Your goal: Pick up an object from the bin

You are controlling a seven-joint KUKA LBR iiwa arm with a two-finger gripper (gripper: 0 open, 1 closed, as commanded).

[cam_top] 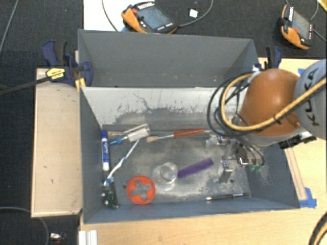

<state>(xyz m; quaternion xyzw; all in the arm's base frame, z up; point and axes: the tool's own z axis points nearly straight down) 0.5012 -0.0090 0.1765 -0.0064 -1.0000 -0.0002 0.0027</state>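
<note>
- the gripper (226, 171) hangs low over the floor of the bin (168, 60), at about 4 o'clock from the bin's centre. you cannot tell from this view whether it is open or closed, and nothing is seen held in it.
- nearest things: a purple stick (196, 168) lies tilted just at 9 o'clock of the gripper. a thin black pen (228, 196) lies flat at its 6 o'clock, near the front wall.
- judged risk: the gripper stands beside the purple stick, not over it, so a straight descent would likely meet bare floor or nudge the stick's end and roll it away.
- judged risk: the black pen is thin and flat on the metal, so a closing grip may slide over it.
- judged risk: the side wall at 3 o'clock is near the wrist, so watch for contact there.
- count, one of each:
  - purple stick
  - black pen
  - clear round cup (166, 173)
  - orange disc (140, 189)
  - blue marker (104, 149)
  - orange-handled brush (168, 134)
  - white cord (121, 160)
  - small dark item (110, 198) in the 7 o'clock corner, too small to identify
</note>
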